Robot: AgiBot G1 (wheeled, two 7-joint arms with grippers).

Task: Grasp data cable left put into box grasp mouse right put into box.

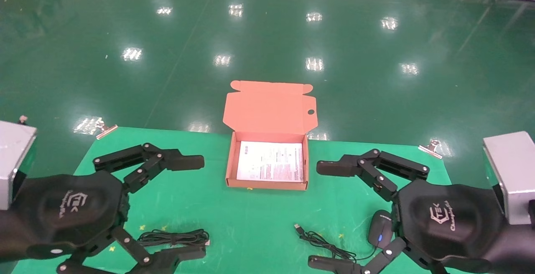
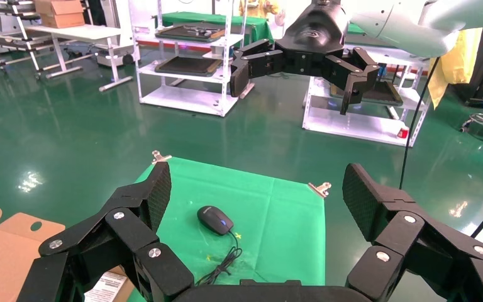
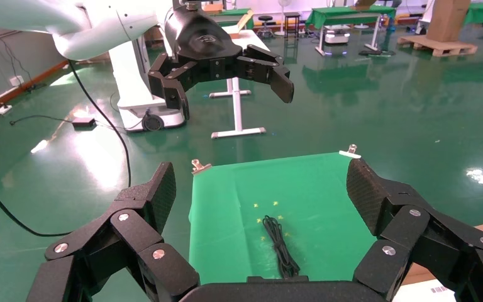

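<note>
The salmon-orange box stands open at the middle back of the green table, lid raised, a white printed sheet as its floor. The data cable lies coiled near the front left; it also shows in the right wrist view. The black mouse lies at the front right, its cord and USB plug trailing left; it also shows in the left wrist view. My left gripper is open and empty above the cable. My right gripper is open and empty high above the table.
The green cloth is held by metal clips at its back corners. Grey blocks stand at the far left and far right edges. Shiny green floor lies beyond the table.
</note>
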